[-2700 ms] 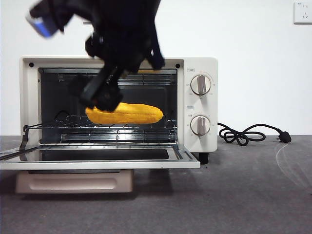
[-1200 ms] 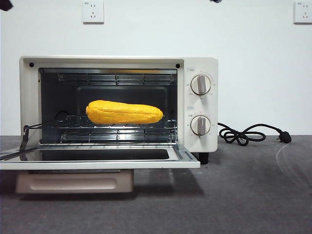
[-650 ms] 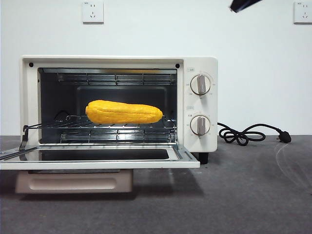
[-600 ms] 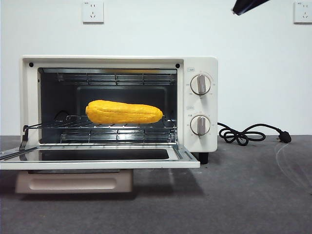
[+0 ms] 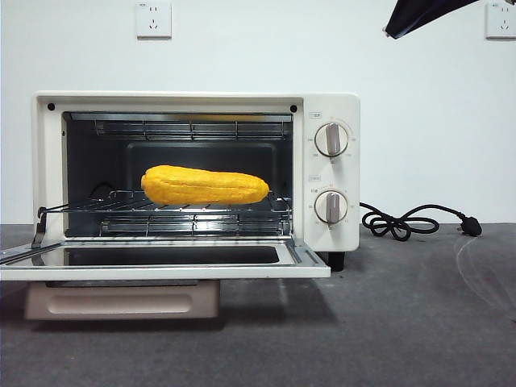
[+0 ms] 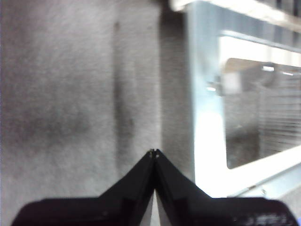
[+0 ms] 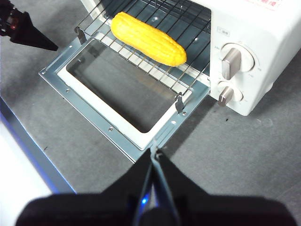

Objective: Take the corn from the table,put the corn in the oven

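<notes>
On the table (image 5: pixel 403 322), one oven (image 5: pixel 330 109) holds one corn (image 5: pixel 205 185); both grippers' jaws closed, empty.

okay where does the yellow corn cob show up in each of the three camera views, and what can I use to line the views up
Front view: the yellow-orange bumpy corn cob lies lengthwise on the wire rack inside the open cream-white toaster oven.
Left wrist view: not in it; only the grey table and the blurred dropped door show.
Right wrist view: on the rack, beyond the dropped door.
Shared landmark: the dropped glass door.
</notes>
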`<state>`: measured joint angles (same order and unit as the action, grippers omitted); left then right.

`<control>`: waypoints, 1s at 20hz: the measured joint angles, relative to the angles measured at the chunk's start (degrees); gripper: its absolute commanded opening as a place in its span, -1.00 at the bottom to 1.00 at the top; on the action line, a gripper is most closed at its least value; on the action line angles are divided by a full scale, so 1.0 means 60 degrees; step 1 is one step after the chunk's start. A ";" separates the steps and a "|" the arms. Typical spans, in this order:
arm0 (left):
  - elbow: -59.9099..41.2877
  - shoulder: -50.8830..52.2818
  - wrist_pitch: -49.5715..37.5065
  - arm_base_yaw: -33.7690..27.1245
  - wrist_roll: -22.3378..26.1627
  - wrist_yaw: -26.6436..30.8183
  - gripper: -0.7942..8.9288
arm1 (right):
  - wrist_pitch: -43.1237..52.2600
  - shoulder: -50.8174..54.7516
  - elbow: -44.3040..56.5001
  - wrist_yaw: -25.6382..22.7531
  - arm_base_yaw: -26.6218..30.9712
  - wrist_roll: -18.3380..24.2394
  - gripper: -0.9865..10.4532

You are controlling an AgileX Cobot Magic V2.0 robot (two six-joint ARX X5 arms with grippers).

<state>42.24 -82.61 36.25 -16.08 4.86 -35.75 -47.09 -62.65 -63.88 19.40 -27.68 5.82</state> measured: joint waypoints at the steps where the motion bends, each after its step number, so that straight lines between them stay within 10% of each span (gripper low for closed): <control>1: 0.0000 -0.0138 -0.0084 0.0000 -0.0004 0.0000 -0.85 | 0.0000 0.0000 0.0000 0.0000 0.0000 0.0000 -0.84; 20: 0.0004 -0.0674 -0.1818 0.1264 -0.1005 0.0069 -0.85 | 0.0022 0.0000 0.0000 0.0000 0.0000 0.0000 -0.84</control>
<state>42.26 -86.65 25.34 -8.49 -1.17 -35.33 -46.96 -62.65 -63.88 19.40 -27.68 5.82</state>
